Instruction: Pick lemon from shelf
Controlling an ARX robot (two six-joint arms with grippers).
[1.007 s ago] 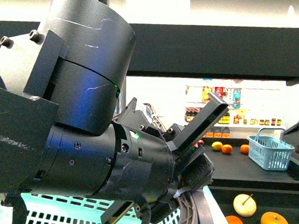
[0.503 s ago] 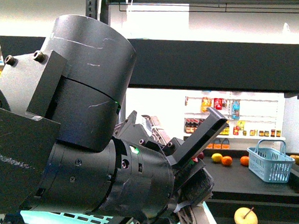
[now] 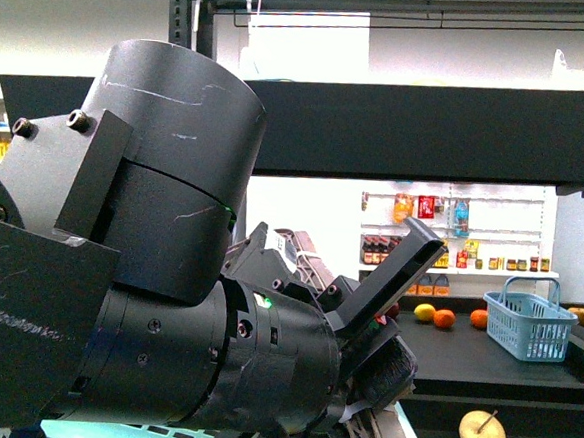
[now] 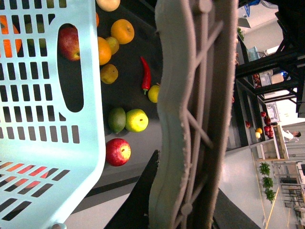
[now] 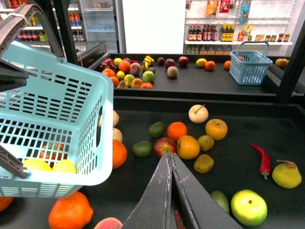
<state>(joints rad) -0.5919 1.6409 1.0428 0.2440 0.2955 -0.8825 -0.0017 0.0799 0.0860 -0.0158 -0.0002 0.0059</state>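
The lemon (image 5: 286, 174) lies on a dark lower tray of the shelf (image 5: 238, 138), just beside a red chili (image 5: 261, 160) and near a green apple (image 5: 249, 207). It is not held by anything. The left wrist view also shows it next to the chili, apart from the other fruits.

The right gripper (image 5: 167, 157) hangs over the same tray, well apart from the lemon. Its jaws are together and nothing is between them. Their tip points at a red apple (image 5: 164, 144), which lies in a group with an orange (image 5: 177, 130) and some yellow-brown fruits.

The left gripper (image 4: 186, 191) is by a light blue basket (image 5: 71, 109), which hangs tilted above the tray. The grey handle (image 4: 190, 95) of the basket passes between the two dark jaws, and they seem to be clamped on it, though the view is very close. Two yellow fruits (image 5: 35, 164) show inside the basket.

In the front view the dark left arm (image 3: 166, 300) fills most of the picture. A smaller blue basket (image 3: 526, 316) stands on a tray further back.
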